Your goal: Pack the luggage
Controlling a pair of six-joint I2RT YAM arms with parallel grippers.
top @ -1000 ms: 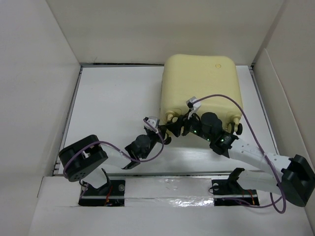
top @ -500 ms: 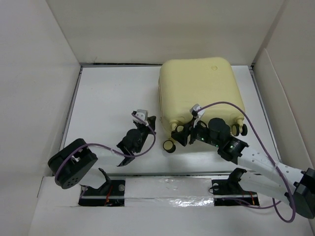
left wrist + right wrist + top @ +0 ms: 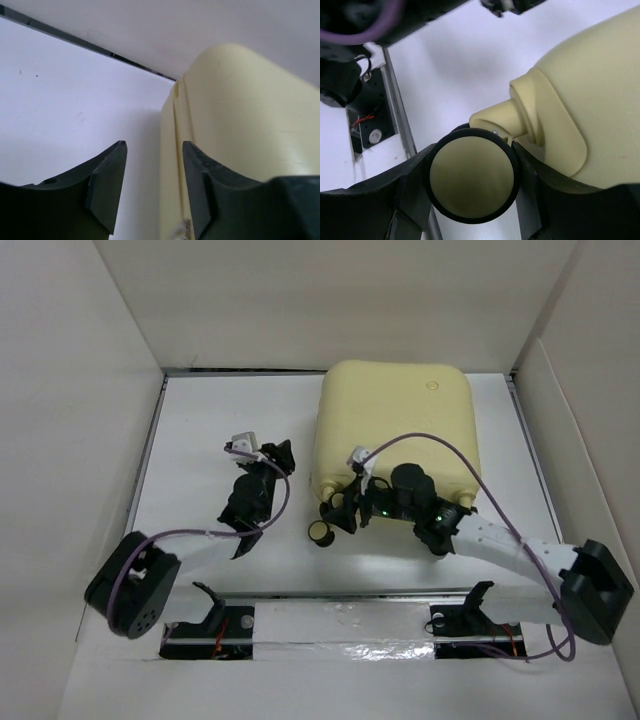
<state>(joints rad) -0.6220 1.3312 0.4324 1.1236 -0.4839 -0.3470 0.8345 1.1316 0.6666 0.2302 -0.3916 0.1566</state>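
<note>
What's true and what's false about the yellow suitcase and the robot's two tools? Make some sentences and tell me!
1. The luggage is closed. True.
2. The left tool is holding the luggage. False: it is open with nothing between its fingers, and the luggage is just beyond it.
3. The right tool has a wheel between its fingers. True.
4. The luggage is blue. False: it is pale yellow.

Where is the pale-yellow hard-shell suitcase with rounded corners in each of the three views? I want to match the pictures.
Top external: pale-yellow hard-shell suitcase at upper centre-right.
Left wrist: suitcase fills the right half.
Right wrist: suitcase at the right; its cream black-rimmed caster wheel sits between the fingers.
Shared landmark: the white table beside it.
</note>
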